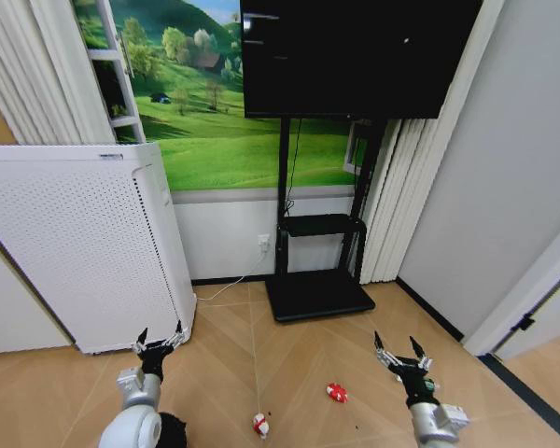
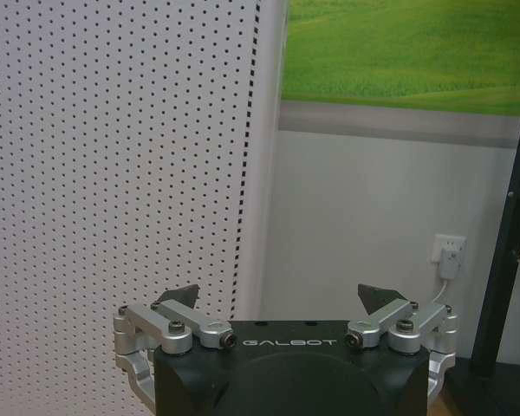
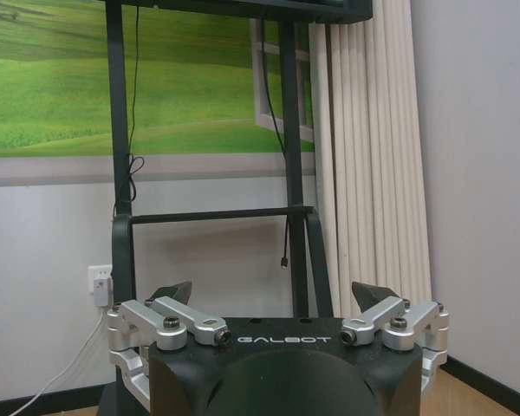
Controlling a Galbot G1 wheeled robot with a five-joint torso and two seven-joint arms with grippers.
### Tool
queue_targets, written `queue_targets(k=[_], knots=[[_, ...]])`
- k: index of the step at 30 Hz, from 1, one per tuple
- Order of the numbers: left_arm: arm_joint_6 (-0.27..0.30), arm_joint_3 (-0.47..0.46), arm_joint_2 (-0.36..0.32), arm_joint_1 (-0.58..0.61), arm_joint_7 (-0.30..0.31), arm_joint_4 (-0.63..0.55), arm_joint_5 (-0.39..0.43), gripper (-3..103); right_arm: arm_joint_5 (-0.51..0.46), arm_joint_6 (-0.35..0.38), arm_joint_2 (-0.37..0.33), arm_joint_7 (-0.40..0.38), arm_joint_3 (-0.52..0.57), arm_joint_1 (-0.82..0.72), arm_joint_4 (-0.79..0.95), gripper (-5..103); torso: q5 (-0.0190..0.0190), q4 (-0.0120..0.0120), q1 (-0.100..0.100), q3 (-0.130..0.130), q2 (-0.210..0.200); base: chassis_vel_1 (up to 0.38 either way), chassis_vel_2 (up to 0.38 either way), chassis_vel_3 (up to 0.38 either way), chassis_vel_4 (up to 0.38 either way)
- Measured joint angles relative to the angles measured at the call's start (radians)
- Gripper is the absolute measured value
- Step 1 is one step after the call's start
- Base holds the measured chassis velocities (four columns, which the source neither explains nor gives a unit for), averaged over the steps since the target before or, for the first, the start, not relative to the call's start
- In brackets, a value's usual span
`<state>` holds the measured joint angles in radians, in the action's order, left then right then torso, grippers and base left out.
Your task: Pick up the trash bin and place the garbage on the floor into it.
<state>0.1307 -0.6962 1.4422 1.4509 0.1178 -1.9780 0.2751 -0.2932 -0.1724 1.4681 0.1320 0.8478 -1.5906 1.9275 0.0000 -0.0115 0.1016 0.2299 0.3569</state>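
White perforated appliance (image 1: 84, 247) stands far left. Just before it my left gripper (image 1: 159, 341) hangs with jaws wide apart, holding nothing. A black mesh edge at the bottom margin beside that arm is probably the trash bin (image 1: 173, 431), not yet picked up. Three pieces of garbage lie on the wood floor (image 1: 289, 373): a red-and-white wrapper (image 1: 260, 426), a red wrapper (image 1: 337, 393) and a green-and-white piece partly hidden by my right gripper. My right gripper (image 1: 400, 353) hovers spread, empty. I judge the task unstarted.

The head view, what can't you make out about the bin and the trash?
- Trash bin: a dark sliver at the bottom edge, hidden behind the left gripper and its arm.
- Red-and-white wrapper piece, red wrapper piece and green-and-white piece: too small to read.
- Right gripper: open, empty.
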Motion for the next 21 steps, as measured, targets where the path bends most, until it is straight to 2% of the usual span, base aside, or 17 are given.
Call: queue_targets(k=[21], knots=[[-0.006, -0.003, 0.0, -0.002, 0.0, -0.002, 0.001, 100, -0.001, -0.004, 0.002, 0.003, -0.001, 0.0, 0.001, 100, 0.0, 0.0001, -0.021, -0.047, -0.068, 0.014, 0.013, 0.016, 0.011]])
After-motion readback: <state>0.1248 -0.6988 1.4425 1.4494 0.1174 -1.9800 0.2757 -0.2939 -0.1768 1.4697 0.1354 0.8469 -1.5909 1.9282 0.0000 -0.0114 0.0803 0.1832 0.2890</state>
